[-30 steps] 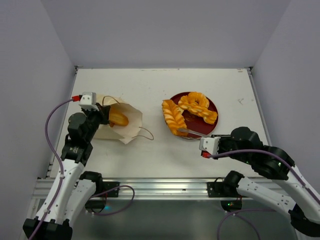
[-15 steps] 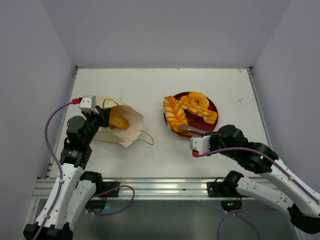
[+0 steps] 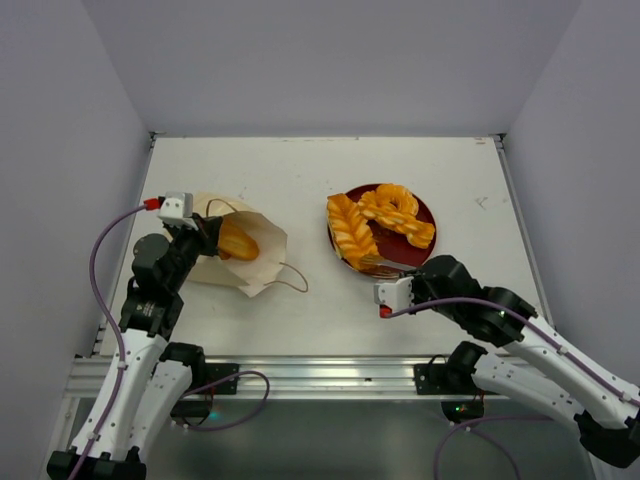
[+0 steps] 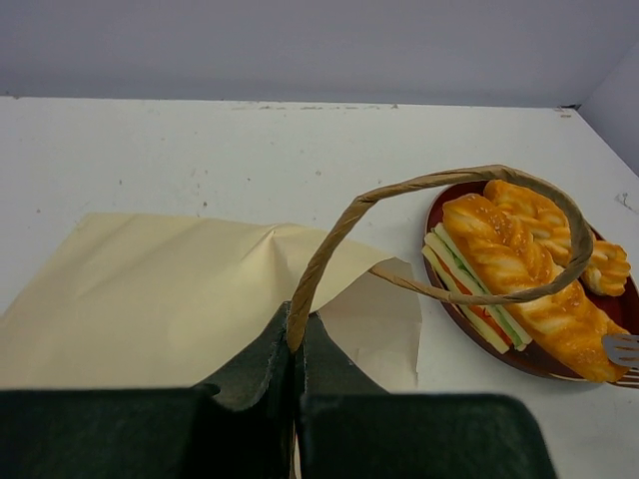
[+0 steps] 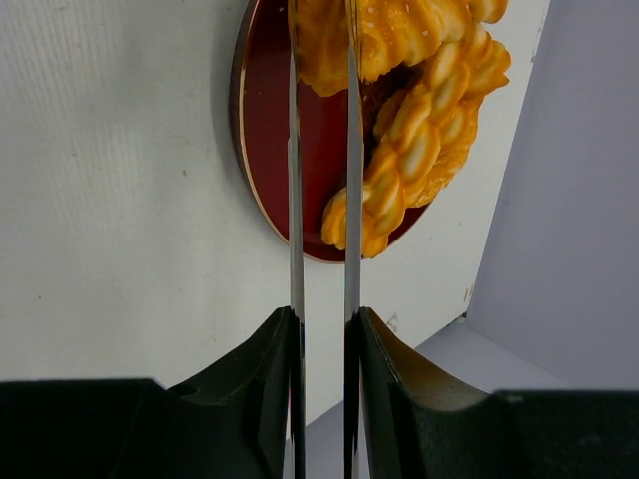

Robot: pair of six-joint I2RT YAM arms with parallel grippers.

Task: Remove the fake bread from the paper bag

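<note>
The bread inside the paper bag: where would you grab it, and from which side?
Take the bread by its exposed end, across the narrow width, probably from the plate side: the paper bag opens that way, its handle held by the left gripper.

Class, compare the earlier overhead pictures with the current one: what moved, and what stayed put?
The right gripper, shut on metal tongs, swung left along the near rim of the red plate. The left gripper stayed shut on the handle of the paper bag; one fake bread piece stayed inside, the other pieces plated.
</note>
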